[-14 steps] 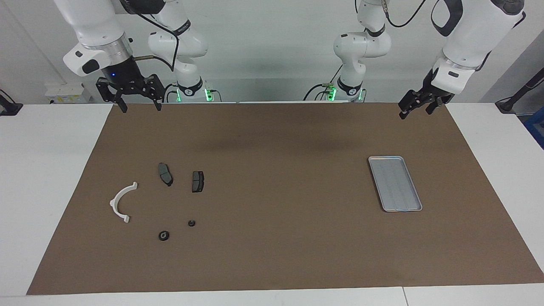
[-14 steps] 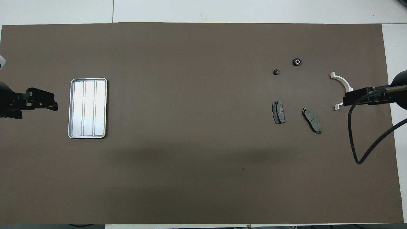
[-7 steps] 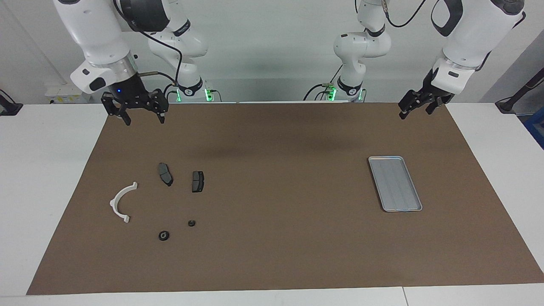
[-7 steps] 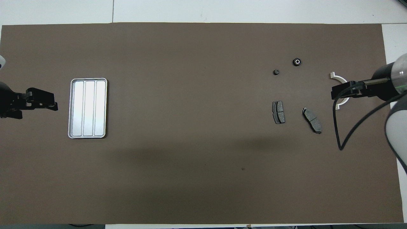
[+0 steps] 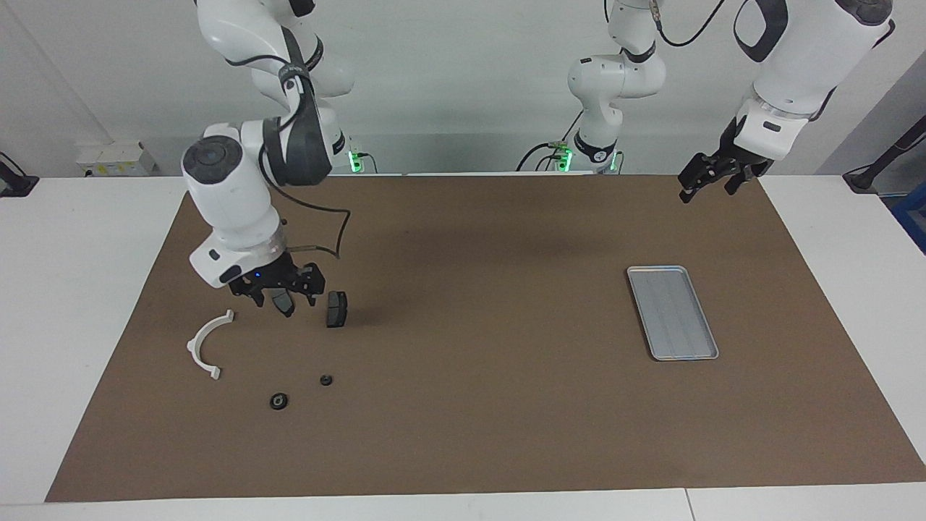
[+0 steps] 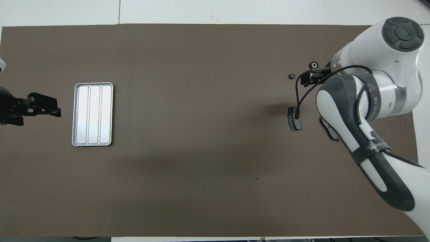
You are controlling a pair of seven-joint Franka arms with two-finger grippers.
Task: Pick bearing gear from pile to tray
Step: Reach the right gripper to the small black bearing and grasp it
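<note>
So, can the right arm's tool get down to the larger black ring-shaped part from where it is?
Probably yes: the right tool hangs open above the pile, nothing lies around the larger black ring-shaped part.

In the overhead view the tray (image 6: 76,114) lies at nine o'clock on the table (image 5: 477,427), the pile (image 5: 289,347) at about two o'clock toward the right arm's end, its two round pieces (image 5: 278,401) farthest from the robots.
</note>
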